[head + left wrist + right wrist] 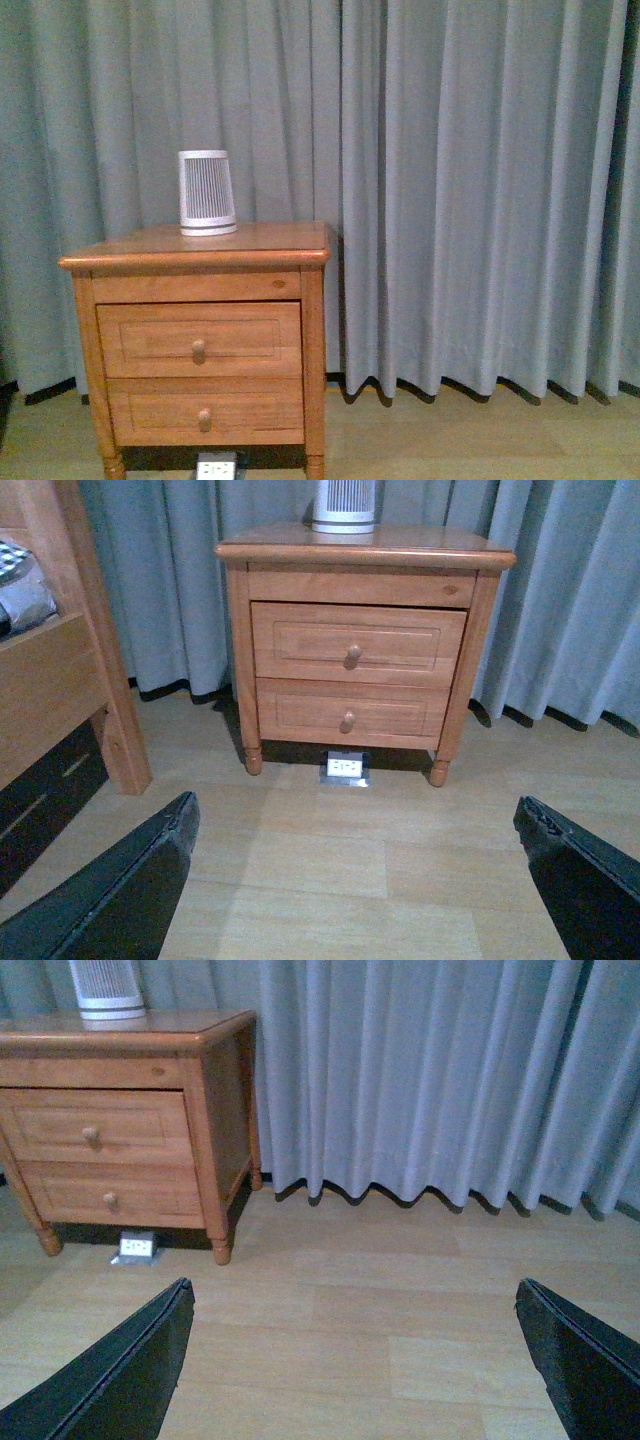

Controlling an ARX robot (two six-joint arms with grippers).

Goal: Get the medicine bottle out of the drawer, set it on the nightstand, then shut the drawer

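Well back from the closed drawer (199,340), the left claw (355,810) and right claw (350,1290) hang spread wide, gripping nothing, likely readying to reach its knob (198,349).

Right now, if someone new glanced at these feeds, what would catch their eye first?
The orange-brown nightstand stands out against floor-length grey-blue curtains, with a white ribbed device left of centre on its top. Both drawers are shut, the upper drawer included, so no medicine bottle shows. The left gripper and right gripper hang open above the wooden floor, well short of the cabinet.
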